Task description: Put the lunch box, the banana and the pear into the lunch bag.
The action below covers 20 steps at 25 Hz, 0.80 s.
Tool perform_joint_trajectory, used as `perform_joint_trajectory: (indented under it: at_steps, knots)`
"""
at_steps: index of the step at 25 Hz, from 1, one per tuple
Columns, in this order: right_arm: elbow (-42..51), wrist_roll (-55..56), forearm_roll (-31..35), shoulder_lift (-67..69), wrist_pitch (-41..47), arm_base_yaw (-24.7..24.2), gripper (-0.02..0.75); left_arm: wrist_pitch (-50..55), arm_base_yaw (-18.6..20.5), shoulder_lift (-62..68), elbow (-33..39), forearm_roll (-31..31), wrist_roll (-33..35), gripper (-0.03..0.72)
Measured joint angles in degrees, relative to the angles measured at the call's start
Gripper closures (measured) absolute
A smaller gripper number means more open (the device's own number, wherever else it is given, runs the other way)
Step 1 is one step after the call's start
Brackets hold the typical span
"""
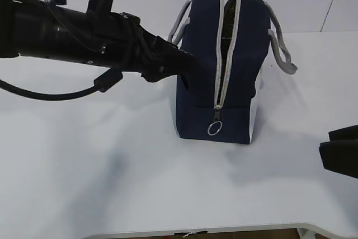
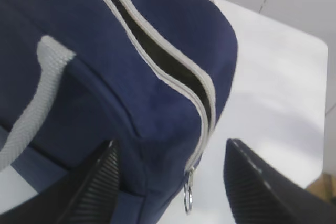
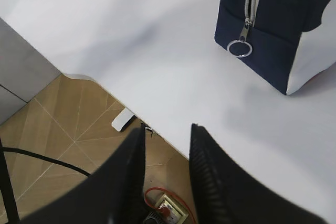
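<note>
The boxy navy-blue fabric lunch bag (image 1: 221,65) stood upright on the white table (image 1: 112,160), a little right of centre, and no lunch box, banana or pear showed anywhere on the table, so the packing looked either finished or hidden inside the bag; the pictures could not settle which. The left gripper (image 2: 170,182) sat at the bag's side near the zipper end, its black ribbed fingers (image 2: 100,182) spread wide, one close against the navy fabric, the other over bare table, and nothing between them. The right gripper (image 3: 167,171) hung off the table's front edge above the wooden floor, fingers moderately apart and empty, well apart from the bag. The grey zipper (image 1: 226,43) gaped along the top, showing a dark interior, with its ring pull (image 1: 215,129) hanging low on the end panel. The next move probably called for freeing the left arm from the bag without tipping it, or checking the contents.
</note>
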Motion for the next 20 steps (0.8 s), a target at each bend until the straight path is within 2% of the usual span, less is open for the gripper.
perform_joint_trajectory:
  at_steps: [4,14,16,20]
  knots:
    - [0.0,0.0,0.0,0.0,-0.1,0.0,0.475,0.0,0.0,2.3,0.0,-6.8,2.7,0.235]
    - [0.0,0.0,0.0,0.0,-0.1,0.0,0.475,1.7,0.9,6.1,0.0,-9.7,3.1,0.24]
    - [0.0,0.0,0.0,0.0,-0.1,0.0,0.475,3.1,1.9,6.1,0.0,-9.7,3.1,0.267]
    - [0.0,0.1,0.0,0.0,-0.2,0.0,0.475,7.3,4.2,6.1,0.0,-9.7,3.1,0.366]
